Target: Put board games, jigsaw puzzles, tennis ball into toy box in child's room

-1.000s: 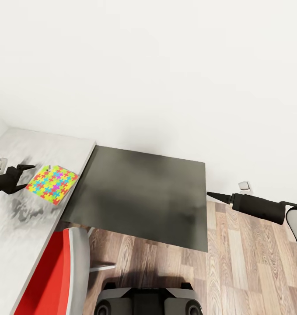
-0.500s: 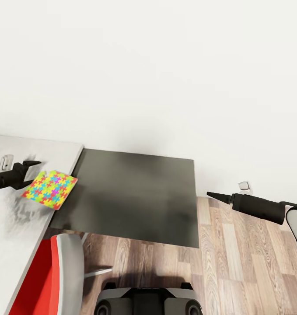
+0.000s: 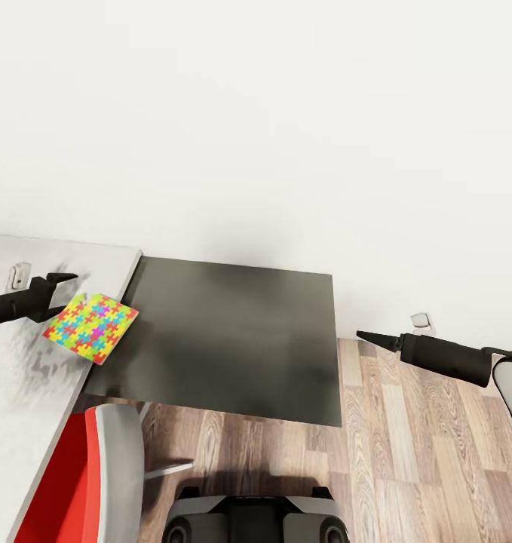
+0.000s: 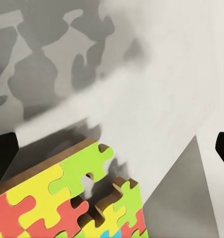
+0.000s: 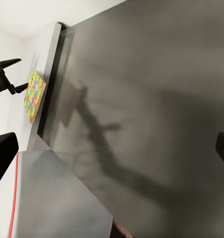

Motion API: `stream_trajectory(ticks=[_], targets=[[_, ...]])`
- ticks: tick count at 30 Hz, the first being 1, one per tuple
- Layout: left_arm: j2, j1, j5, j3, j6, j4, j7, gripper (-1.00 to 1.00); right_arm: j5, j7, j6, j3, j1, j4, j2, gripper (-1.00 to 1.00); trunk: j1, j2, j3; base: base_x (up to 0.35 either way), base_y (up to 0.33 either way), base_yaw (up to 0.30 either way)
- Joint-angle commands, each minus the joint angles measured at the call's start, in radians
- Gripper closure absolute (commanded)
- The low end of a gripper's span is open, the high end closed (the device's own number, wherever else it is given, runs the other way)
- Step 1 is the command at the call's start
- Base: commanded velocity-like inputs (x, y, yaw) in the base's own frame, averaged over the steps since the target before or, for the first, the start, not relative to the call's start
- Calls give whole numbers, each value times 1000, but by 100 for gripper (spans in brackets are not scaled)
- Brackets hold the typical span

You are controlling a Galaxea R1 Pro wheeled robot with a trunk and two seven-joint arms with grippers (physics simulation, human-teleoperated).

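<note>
The jigsaw puzzle lay flat on the pale grey part of the bench, at the edge where the dark section began. I judged it light, thin and stiff — liable to slide, and best pinched across one raised edge, not from above. My left hand hovered just beside its near corner, fingers spread wide and holding nothing. My right hand hung well apart over the floor; I cannot tell its opening. A red chair stood below the bench.
</note>
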Motion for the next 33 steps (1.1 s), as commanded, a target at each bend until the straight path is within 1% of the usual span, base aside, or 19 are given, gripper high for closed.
stream_trajectory(ticks=[1,15,19,22,23,25,26,28,29,30,31,33], targets=[[0,-1,7,2,5,-1,7,-100,4,6,5,-1,-1,0,0,-100,1,-2,-1,0,0,-6],[3,-1,8,4,5,-4,6,-100,4,6,5,1,-1,0,0,-100,1,-2,-1,0,0,-2],[8,-1,8,10,5,-7,5,-100,4,5,5,2,-1,0,0,-100,1,-2,-1,0,0,0],[23,-1,8,32,7,-16,5,-100,4,5,5,3,-1,0,1,-100,1,-2,-1,0,0,0],[23,-1,8,32,7,-16,5,-100,4,5,5,3,-1,0,1,-100,1,-2,-1,0,0,0],[35,-1,9,52,9,-22,3,-100,4,5,5,3,-1,0,1,-100,1,-2,-1,0,0,0],[35,-1,9,52,9,-22,3,-100,4,5,5,3,-1,0,1,-100,1,-2,-1,0,0,0],[51,-1,9,74,12,-33,3,-100,4,3,5,4,-1,0,1,-100,1,-2,-1,0,0,0],[51,-1,9,74,12,-33,3,-100,4,3,5,4,-1,0,1,-100,1,-2,-1,0,0,0],[59,-1,10,85,14,-41,2,-100,4,0,5,4,-1,0,1,-100,1,-2,-1,0,0,0],[59,-1,10,85,14,-41,2,-100,4,0,5,4,-1,0,1,-100,1,-2,-1,0,0,0],[73,-1,11,102,17,-66,1,-100,4,-9,5,3,-1,0,2,-100,1,-2,-1,0,0,0]])
